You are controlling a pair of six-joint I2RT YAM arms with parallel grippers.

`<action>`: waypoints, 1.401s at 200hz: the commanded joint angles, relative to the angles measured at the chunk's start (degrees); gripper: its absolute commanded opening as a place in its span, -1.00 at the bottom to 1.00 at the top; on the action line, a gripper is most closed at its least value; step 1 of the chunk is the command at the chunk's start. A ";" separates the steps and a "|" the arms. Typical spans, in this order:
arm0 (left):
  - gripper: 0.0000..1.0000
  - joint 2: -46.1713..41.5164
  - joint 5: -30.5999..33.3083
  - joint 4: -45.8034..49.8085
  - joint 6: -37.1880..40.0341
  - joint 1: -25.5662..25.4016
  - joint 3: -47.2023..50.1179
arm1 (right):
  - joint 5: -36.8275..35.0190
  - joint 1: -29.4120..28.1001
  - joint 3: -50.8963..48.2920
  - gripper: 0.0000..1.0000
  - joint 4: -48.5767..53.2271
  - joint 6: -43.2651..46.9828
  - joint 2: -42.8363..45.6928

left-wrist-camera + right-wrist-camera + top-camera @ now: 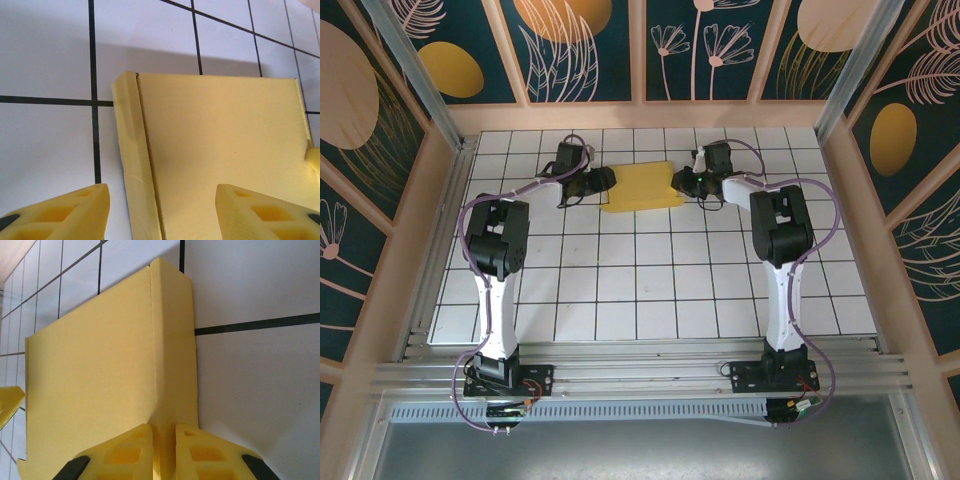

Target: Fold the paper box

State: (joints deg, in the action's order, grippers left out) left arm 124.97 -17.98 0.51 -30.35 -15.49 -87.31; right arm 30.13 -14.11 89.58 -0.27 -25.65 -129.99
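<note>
The right gripper (163, 434) pinches the flat yellow card box (95, 380), hiding its right edge. The left gripper (161, 190) stands wide, fingers cropped.

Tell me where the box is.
In the top view the box lies on the table, far middle, between the open left fingers and the right fingers pinching its edge.

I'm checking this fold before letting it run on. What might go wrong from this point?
1. The right fingers pinch the right edge strip of the box, while the left fingers stand open astride its left edge. A pull might drag the whole box across the table.
2. The left edge strip looks creased and a little raised; closing on it might crumple it.
</note>
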 commanded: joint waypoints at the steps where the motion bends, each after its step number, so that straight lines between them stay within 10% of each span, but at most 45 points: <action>1: 0.18 -0.35 -4.61 -3.04 -3.17 0.97 0.82 | 1.85 2.14 -1.03 -0.71 3.43 -0.18 -4.02; 185: 0.24 12.03 -28.38 -48.47 -39.08 0.26 7.46 | 12.15 7.07 -3.61 -0.70 -2.25 -5.79 -6.06; 280: -0.29 6.14 -22.94 -37.19 -38.09 -0.41 8.24 | 7.13 7.74 -8.59 -0.18 -5.40 -6.07 6.25</action>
State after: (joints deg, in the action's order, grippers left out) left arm 135.72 -43.53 -40.93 -69.10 -15.81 -79.75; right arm 42.72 -7.20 85.52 -7.14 -31.90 -130.82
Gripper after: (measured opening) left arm 0.370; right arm 0.389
